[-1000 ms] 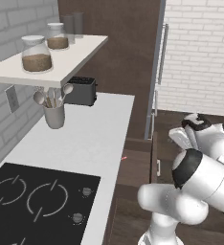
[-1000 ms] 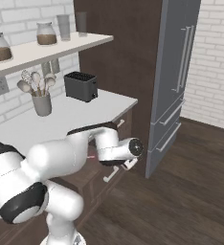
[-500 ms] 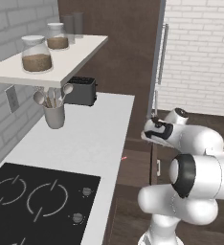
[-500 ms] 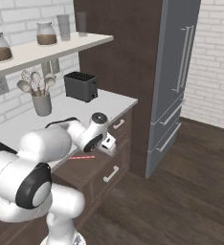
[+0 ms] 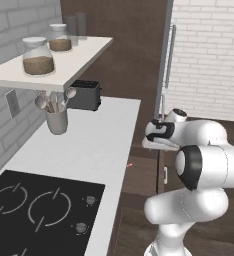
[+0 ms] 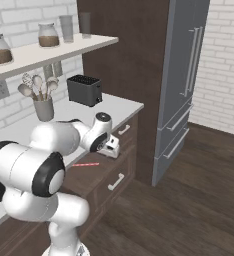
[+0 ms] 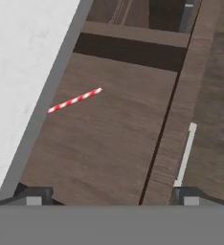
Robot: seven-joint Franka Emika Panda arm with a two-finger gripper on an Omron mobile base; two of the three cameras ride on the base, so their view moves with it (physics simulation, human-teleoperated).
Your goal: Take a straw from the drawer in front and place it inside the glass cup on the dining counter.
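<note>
Even, soft light (rendered), slightly blurry throughout.

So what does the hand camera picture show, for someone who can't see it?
A red-and-white striped straw lies flat inside the open brown wooden drawer, near its left side by the white counter edge. The two dark fingers stand wide apart at the bottom, above the drawer and not touching the straw.

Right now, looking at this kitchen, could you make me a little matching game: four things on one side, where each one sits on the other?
Things:
1. straw
2. toaster
3. jar of brown grains
4. utensil holder

Places:
A. on the wall shelf
B. lying flat in the open drawer
C. at the back of the worktop, by the tall dark cabinet
D. on the worktop below the shelf

Pairs: 1-B, 2-C, 3-A, 4-D
</note>
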